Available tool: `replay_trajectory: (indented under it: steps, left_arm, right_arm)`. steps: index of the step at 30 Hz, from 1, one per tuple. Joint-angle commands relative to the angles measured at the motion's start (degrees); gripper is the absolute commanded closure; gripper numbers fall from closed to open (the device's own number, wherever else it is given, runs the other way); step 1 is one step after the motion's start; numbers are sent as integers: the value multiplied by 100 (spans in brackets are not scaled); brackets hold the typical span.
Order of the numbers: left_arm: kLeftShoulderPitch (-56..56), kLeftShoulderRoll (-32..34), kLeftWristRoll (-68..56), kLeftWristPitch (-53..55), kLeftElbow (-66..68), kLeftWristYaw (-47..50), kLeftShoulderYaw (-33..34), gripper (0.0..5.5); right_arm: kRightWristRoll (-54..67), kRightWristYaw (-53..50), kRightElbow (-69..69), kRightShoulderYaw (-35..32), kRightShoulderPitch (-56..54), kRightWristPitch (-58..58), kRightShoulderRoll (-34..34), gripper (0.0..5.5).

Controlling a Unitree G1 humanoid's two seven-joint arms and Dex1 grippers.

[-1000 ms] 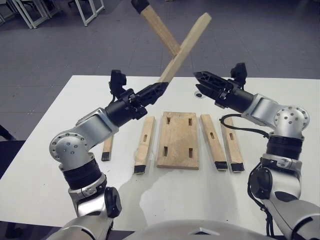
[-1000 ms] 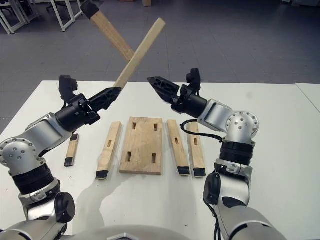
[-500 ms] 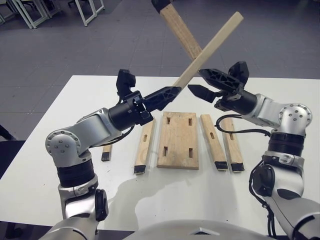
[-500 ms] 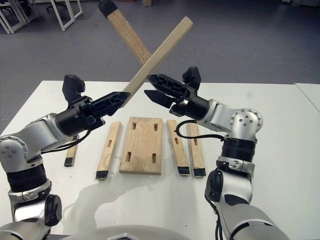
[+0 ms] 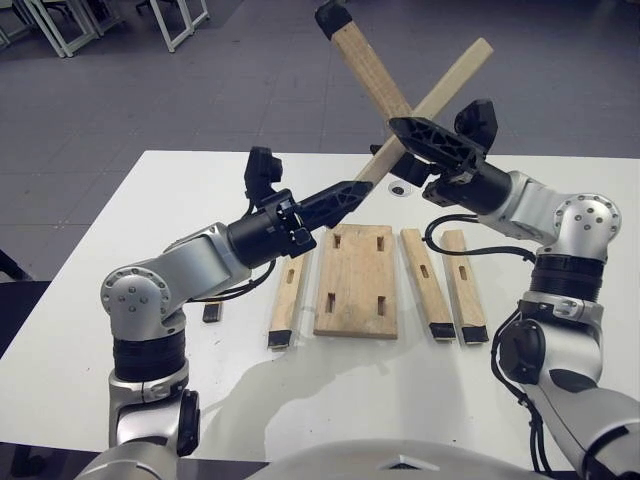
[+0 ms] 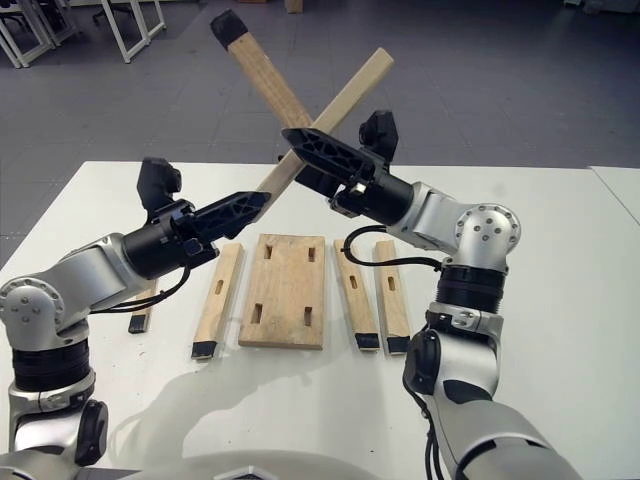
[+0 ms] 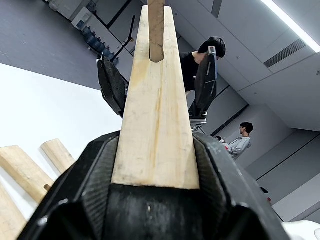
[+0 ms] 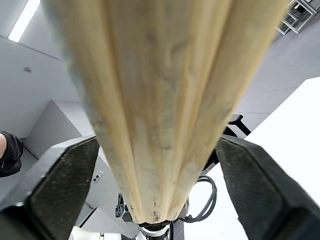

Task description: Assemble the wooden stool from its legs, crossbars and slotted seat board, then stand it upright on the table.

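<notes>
My left gripper (image 5: 352, 190) is shut on the lower end of a light wooden bar (image 5: 455, 75) that slants up over the table's far side. A crossbar with a black cap crosses that bar high up and is joined to it. My right gripper (image 5: 392, 148) is open, one finger on each side of the bar just below the crossing. In the left wrist view the bar (image 7: 155, 125) runs away from the camera, with the right gripper's fingers (image 7: 112, 85) on either side of it. The slotted seat board (image 5: 355, 280) lies flat on the table.
One leg (image 5: 290, 290) lies left of the board and two legs (image 5: 428, 280) (image 5: 465, 285) lie right of it. A short piece (image 5: 213, 312) peeks out under my left arm. A small dark ring (image 5: 400, 188) sits behind the board. The white table (image 5: 90, 300) has bare room in front.
My left arm carried the crossed pieces to the right and a little back toward me. My right gripper rose and moved left until its open fingers stood around the bar.
</notes>
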Motion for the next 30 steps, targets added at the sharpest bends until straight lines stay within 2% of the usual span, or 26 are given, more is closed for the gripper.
replay_trajectory:
  steps: [1, 8, 21, 29, 30]
  left_arm:
    - [58, 179, -138, -103, -75, -16, -121, 346]
    - [39, 309, -234, -259, -39, -27, -225, 346]
    - [-2, 525, -173, -331, 87, -191, -254, 346]
    - [-52, 430, 824, -452, -69, -509, -322, 346]
    - [-58, 404, 882, -480, -65, -536, -317, 309]
  right_arm:
    - [42, 52, 77, -7, -205, -49, -75, 220]
    - [-48, 343, -109, 233, -85, 47, -234, 343]
    - [-169, 819, -134, 462, -49, 39, -562, 344]
    - [-71, 729, -130, 425, -67, 48, -467, 345]
    - [-49, 713, -127, 413, -74, 62, -456, 345]
